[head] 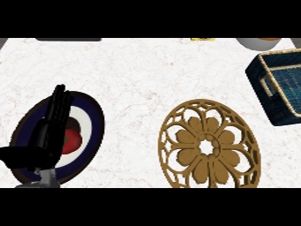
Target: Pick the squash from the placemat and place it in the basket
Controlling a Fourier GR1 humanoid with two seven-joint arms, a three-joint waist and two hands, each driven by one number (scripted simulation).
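Observation:
My left hand (48, 134) lies over a round navy and white plate (95, 115) at the lower left, fingers straight and pointing away, thumb out to the left. Beneath its fingers a red, rounded thing (73, 140) shows partly, and the hand hides the rest of it. A golden openwork placemat (208, 145) lies in the lower middle with nothing on it. The dark blue basket (276, 110) with a tan rim stands at the right edge, nothing visible inside. No squash shows apart from that red thing. My right hand is out of view.
At the far edge sit a white bowl (257, 43) to the right, a small yellow item (203, 39) in the middle and a flat grey object (68, 39) to the left. White marbled counter (140, 75) spreads between plate, placemat and basket.

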